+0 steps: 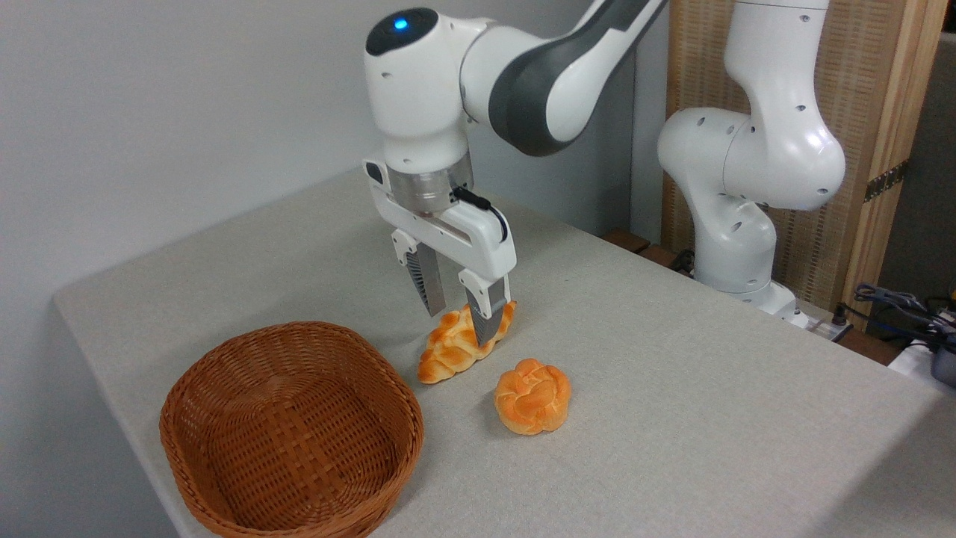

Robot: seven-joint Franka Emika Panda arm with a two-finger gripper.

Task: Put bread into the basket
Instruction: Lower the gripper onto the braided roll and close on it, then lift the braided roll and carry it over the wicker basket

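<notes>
Golden-orange braided bread (457, 345); reddish-brown checker-woven wicker basket (291, 489).

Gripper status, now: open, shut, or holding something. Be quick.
Gripper: open, fingers straddling the braided loaf on the table, not closed on it. The basket is empty.

Plain pale grey wall (164, 97) behind and to the left, evenly lit, no strong shadows. Counter (672, 388) covered in light grey-beige cloth, corner pointing to the left. Behind it on the right, a wood-framed panel (859, 90) with woven rattan-like fill, a dark metal hinge on its edge. Far right, a tangle of dark cables (896, 306) near the counter edge.
</notes>
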